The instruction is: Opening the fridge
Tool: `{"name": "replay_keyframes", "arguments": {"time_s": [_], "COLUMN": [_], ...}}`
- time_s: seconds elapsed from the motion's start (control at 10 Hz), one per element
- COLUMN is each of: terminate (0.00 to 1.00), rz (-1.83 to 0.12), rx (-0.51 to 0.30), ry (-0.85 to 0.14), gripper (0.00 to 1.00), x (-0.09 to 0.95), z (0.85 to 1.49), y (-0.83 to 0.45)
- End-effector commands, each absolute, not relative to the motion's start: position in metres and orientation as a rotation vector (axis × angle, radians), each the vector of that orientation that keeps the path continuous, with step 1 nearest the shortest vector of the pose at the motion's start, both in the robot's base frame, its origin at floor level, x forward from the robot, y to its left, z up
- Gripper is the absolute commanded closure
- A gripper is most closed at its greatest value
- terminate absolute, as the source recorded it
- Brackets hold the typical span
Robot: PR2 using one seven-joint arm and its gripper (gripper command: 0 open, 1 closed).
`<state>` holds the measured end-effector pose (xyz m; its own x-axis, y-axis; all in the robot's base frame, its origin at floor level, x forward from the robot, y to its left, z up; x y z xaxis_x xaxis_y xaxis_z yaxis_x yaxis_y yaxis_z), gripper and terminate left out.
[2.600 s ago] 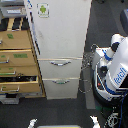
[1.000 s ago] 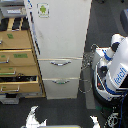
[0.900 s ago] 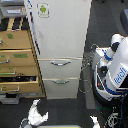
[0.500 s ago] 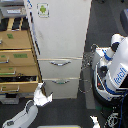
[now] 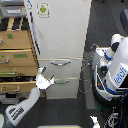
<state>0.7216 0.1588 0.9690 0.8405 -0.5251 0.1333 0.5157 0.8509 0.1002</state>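
Note:
The tall white fridge (image 5: 60, 35) stands in the middle of the exterior view, all shut. Its large upper door carries a small green-emblem sticker (image 5: 43, 9). Below are two drawers with silver bar handles, the upper (image 5: 60, 63) and the lower (image 5: 61, 81). My white arm reaches up from the bottom left. My gripper (image 5: 44, 77) is open and empty, its fingers spread at the fridge's lower left edge, level with the drawers and left of the lower handle. Whether it touches the fridge I cannot tell.
A tan wooden drawer cabinet (image 5: 17, 55) stands against the fridge on the exterior view's left, with a low drawer (image 5: 15, 87) pulled out beside my arm. A white and blue rounded robot body (image 5: 117, 70) with cables stands on the right. The floor is dark.
My arm has come up from the bottom edge and moved up and right, bringing the gripper to the fridge's lower left edge. The fridge has stayed shut.

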Motion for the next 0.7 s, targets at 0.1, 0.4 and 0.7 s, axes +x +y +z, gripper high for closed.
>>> {"name": "replay_keyframes", "arguments": {"time_s": [0.1, 0.4, 0.7], "terminate": [0.0, 0.0, 0.0], "rz": [0.026, 0.113, 0.152], "rx": [0.166, 0.113, 0.12], "ry": [-0.078, -0.046, -0.027], "gripper": [0.0, 0.0, 0.0], "x": [0.801, 0.821, 0.833], "z": [1.065, 1.083, 1.079], "y": [0.238, 0.247, 0.256]}}
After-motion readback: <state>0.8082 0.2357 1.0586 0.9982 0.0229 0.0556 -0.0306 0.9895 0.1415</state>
